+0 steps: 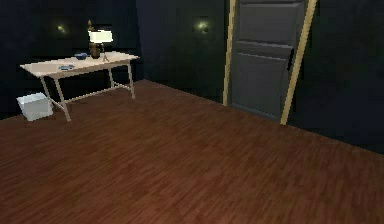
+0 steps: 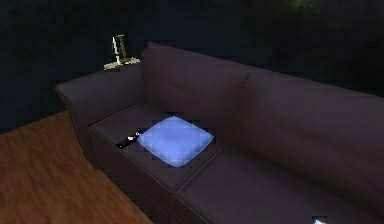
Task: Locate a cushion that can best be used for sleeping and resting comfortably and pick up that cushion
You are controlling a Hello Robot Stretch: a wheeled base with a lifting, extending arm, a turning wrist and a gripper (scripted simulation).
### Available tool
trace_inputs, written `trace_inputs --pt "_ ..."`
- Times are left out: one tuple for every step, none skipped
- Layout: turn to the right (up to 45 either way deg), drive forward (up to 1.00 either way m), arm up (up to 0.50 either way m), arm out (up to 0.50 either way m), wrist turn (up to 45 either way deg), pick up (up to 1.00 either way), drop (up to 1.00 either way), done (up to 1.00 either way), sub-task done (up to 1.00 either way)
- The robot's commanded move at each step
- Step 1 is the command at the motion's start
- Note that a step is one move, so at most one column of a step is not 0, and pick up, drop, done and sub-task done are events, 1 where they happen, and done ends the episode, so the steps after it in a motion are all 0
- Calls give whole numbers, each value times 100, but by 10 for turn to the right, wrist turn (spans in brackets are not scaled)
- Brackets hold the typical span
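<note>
A pale blue square cushion (image 2: 177, 139) lies flat on the seat of a dark purple sofa (image 2: 260, 110) in the arm side view, near the sofa's left end. A small dark object with a light spot (image 2: 127, 140) lies on the seat just left of the cushion.
A small upright item (image 2: 120, 50) stands on a surface behind the sofa's left armrest. In the forward view a light wooden desk (image 1: 80, 66) with a lit lamp (image 1: 100, 40) stands at the back left, a white box (image 1: 35, 105) beside it, a grey door (image 1: 265, 55) at right. Open wooden floor (image 1: 180, 160) lies ahead.
</note>
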Motion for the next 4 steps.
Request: trace_inputs --pt "0 0 16 0 0 0 0 0 0" --pt "0 0 0 50 0 0 0 0 0" --pt "0 0 0 0 450 0 0 0 0" --pt "0 0 0 0 450 0 0 0 0"
